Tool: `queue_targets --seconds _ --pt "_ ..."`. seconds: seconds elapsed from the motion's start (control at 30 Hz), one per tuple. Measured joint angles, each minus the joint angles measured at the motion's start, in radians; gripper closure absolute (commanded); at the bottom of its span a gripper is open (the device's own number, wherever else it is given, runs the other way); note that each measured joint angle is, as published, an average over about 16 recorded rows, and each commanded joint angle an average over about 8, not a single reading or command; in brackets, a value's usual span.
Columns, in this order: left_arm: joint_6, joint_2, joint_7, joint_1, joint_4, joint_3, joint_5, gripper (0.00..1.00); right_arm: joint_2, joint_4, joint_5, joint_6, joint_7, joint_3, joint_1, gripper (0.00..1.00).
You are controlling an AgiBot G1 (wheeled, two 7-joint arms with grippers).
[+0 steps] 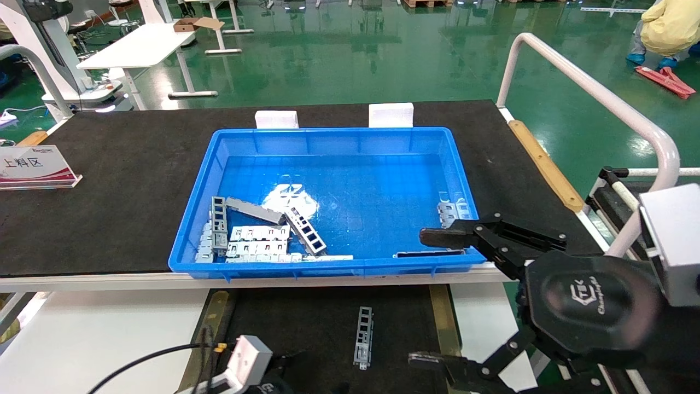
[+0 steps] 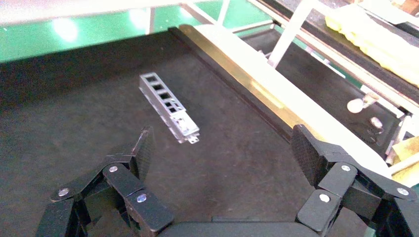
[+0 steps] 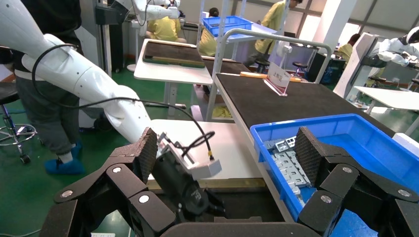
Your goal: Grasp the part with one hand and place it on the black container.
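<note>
Part (image 1: 363, 336) on black container (image 1: 306, 323), untouched.

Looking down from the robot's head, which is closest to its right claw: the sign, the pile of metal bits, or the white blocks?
From the right claw:
1. Pile of parts, in the blue bin's near-left corner.
2. White blocks, behind the bin.
3. Sign, far left on the mat.

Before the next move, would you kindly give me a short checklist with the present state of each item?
1. One part lies flat on the black container: ok.
2. Left pincer open, empty, close above the container beside that part: ok.
3. Right pincer open, empty, sideways at the near right corner of the blue bin: ok.
4. More parts waiting in the bin's near left corner: ok.
5. Placed part clear of the brass-coloured strip: ok.
6. Which arm picks next: cannot tell.
</note>
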Motion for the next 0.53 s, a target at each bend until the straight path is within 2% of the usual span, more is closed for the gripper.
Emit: queue_targets --seconds 0.3,0.53 --pt "0.063 -0.072 0.051 0.036 -0.039 -0.068 -0.045 0.00 0.000 0.000 0.000 0.000 0.000 0.000 0.000 0.00" --pt "0.083 -0.094 0.067 0.047 -0.051 -0.091 -0.061 0.00 0.000 0.000 0.000 0.000 0.000 0.000 0.000 0.00"
